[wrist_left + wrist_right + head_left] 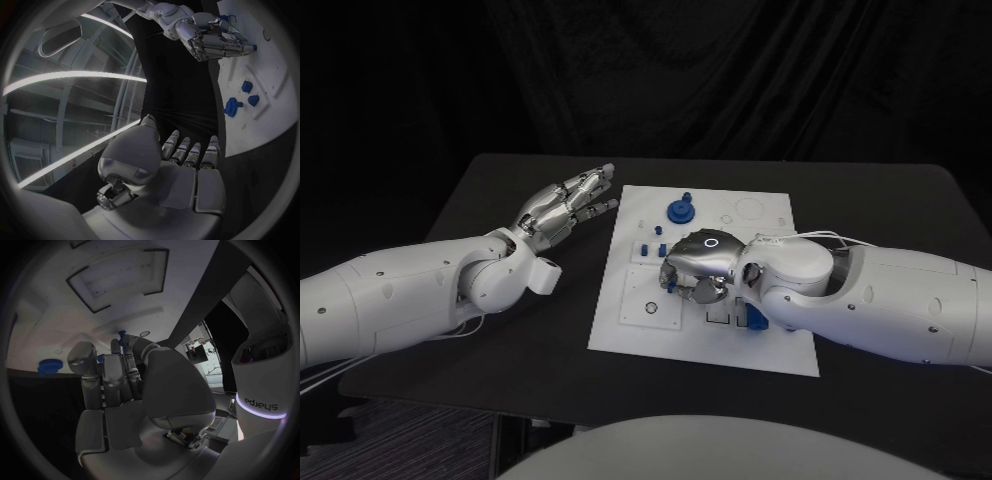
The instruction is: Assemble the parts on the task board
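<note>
On the black bench [516, 350], the right hand [697, 265] pinches a blue part [251, 48] over the board [776, 350], apparently ready for seating; the left hand [567, 208] hovers spread.

Left robot hand [567, 208] open, right robot hand [700, 266] curled.

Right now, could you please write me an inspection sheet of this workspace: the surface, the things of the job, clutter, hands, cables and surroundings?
Surface: black table, carrying a white task board in its middle.
Job's things: blue round part standing at the board's far end; small blue parts near the middle; another blue part by the right wrist.
Clutter: nothing seen.
Hands: left hand lies off the board to its left, fingers spread, holding nothing. Right hand is over the board's middle, fingers curled down, a small blue part at its fingertips.
Cables: thin white cables along the right wrist.
Surroundings: dark curtain behind the table.
</note>
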`<state>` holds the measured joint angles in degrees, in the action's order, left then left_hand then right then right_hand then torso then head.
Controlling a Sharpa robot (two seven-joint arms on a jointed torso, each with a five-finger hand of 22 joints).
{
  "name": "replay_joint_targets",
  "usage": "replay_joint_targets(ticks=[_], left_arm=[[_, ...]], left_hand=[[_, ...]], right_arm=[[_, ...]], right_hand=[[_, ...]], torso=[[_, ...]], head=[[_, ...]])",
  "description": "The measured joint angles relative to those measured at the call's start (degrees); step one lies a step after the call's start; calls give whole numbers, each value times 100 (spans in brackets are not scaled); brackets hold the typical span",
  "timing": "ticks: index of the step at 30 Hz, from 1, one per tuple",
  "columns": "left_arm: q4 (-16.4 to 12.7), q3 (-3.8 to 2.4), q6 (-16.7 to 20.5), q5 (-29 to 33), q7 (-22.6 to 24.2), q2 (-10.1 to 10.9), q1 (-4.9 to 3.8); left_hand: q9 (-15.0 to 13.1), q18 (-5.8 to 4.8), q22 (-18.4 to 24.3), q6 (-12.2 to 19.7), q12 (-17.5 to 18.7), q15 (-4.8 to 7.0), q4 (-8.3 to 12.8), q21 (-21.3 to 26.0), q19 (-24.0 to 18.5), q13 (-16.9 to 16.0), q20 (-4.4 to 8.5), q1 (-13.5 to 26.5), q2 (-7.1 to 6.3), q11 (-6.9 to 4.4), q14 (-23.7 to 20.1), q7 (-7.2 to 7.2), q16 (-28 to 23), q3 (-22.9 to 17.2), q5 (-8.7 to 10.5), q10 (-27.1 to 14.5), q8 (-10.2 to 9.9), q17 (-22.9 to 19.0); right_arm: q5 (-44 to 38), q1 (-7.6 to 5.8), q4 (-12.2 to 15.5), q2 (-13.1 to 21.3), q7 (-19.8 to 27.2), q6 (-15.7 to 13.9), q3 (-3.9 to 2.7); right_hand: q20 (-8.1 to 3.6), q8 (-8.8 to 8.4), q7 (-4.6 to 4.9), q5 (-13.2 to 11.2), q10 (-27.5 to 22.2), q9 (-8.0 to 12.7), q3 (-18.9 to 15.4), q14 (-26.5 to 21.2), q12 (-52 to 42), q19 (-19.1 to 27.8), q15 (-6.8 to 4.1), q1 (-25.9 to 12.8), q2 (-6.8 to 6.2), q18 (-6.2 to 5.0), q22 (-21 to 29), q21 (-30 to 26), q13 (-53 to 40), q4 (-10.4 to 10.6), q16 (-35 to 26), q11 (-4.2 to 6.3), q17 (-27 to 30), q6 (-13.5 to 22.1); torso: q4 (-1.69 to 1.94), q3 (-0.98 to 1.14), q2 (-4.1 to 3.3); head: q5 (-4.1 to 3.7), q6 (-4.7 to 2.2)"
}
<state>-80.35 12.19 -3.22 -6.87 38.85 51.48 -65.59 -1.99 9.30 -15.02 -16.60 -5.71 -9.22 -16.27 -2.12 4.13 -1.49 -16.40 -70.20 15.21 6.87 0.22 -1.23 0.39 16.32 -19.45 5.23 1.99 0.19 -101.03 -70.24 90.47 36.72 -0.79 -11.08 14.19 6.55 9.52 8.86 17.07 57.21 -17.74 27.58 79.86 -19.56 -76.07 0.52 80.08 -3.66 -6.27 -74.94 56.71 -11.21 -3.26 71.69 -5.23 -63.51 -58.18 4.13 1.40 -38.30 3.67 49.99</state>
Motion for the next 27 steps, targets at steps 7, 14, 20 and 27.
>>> replay_joint_targets(ticks=[7, 14, 20, 27], left_arm=[[5, 0, -6, 1, 0, -3, 1], [18, 0, -11, 1, 0, -13, 2], [25, 0, -14, 1, 0, -15, 2], [28, 0, -18, 1, 0, -15, 3]], left_hand=[[0, 0, -1, -4, 0, 0, 0, 0, 0, 0, 0, -28, 28, -6, 0, -4, 0, 0, 0, -6, 0, 0], [-6, 0, 6, -31, 0, 0, 16, 0, 0, 0, 0, -44, 12, -21, 0, -72, 0, -16, -28, -21, 0, 0], [-6, 0, 16, -52, 0, 0, 48, 0, 0, 0, 0, -105, 14, -42, 0, -92, 0, -48, -95, -42, 0, 1], [-5, 0, 22, -58, 0, 0, 63, 0, 0, 0, 0, -151, 15, -42, 0, -127, 0, -64, -133, -42, 0, -1]], right_arm=[[-2, 4, -22, -48, 10, 35, 0], [-2, 40, -45, -64, 19, 124, -1], [-3, 52, -50, -66, 19, 201, -8], [-3, 52, -46, -50, 22, 228, -13]], right_hand=[[34, -205, 12, -48, -178, 53, 1, -48, 139, 34, 48, -58, -56, 0, 0, -76, 60, 1, -30, -70, 60, 296], [72, -317, -2, -120, -330, 107, -24, -113, 206, 118, 113, -121, -119, 0, 1, -223, 108, 26, -95, -127, 158, 430], [123, -458, -127, -267, -504, 173, -47, -186, 264, 185, 145, -232, -164, 0, 1, -369, 125, 82, -138, -155, 238, 637], [133, -461, -153, -314, -574, 184, -78, -186, 264, 196, 145, -260, -192, -1, 1, -405, 126, 114, -138, -179, 257, 662]], torso=[[-1, 0, -1], [-1, 1, -3], [-3, 0, -1], [-4, 3, 0]], head=[[-12, 0], [-9, 0], [-6, 0], [-13, 0]])
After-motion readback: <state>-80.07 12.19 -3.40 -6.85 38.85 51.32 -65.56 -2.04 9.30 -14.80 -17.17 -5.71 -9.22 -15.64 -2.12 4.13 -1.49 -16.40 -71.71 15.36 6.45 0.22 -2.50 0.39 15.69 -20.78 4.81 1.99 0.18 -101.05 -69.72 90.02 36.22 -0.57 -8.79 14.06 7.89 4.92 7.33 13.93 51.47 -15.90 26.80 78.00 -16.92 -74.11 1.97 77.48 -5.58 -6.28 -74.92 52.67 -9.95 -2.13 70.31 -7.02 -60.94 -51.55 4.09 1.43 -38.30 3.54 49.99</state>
